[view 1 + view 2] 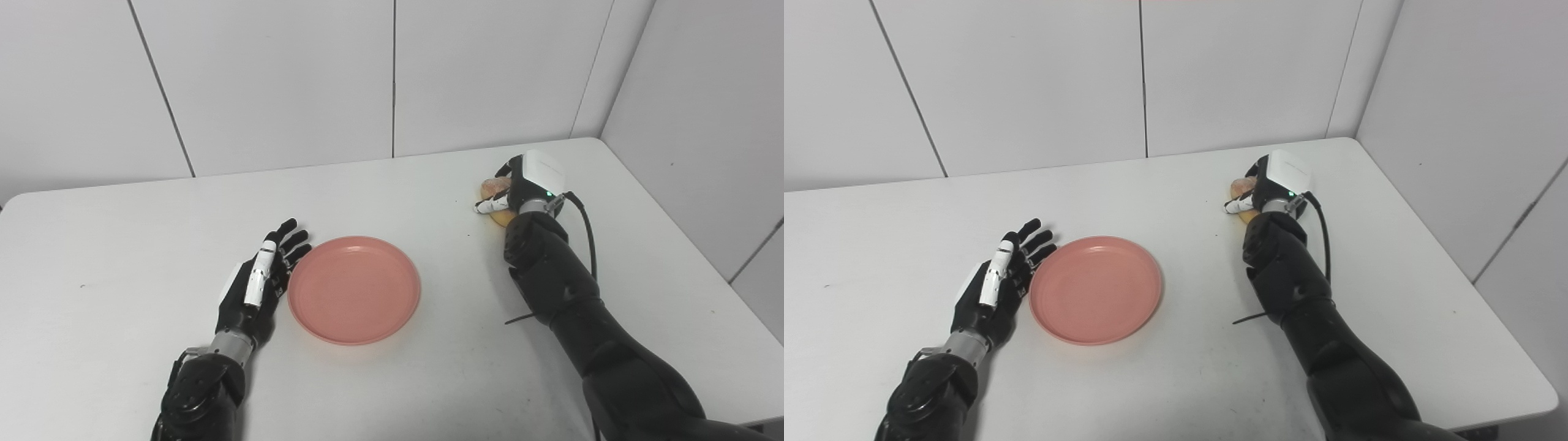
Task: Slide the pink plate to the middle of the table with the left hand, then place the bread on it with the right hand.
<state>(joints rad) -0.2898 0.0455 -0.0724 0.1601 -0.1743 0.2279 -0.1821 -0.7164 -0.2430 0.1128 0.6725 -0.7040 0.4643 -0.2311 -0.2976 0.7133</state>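
Note:
The pink plate (354,289) lies flat near the middle of the white table (122,257). My left hand (260,278) rests open just left of the plate, fingers straight and apart, their tips close to the plate's rim. My right hand (520,187) is at the far right of the table, its fingers curled over the bread (493,185), a small tan roll mostly hidden under the hand. The bread still looks to be resting on the table.
White panel walls stand behind the table and along its right side. A black cable (587,226) runs from the right wrist down the forearm. The table's right edge (704,263) is close to the right arm.

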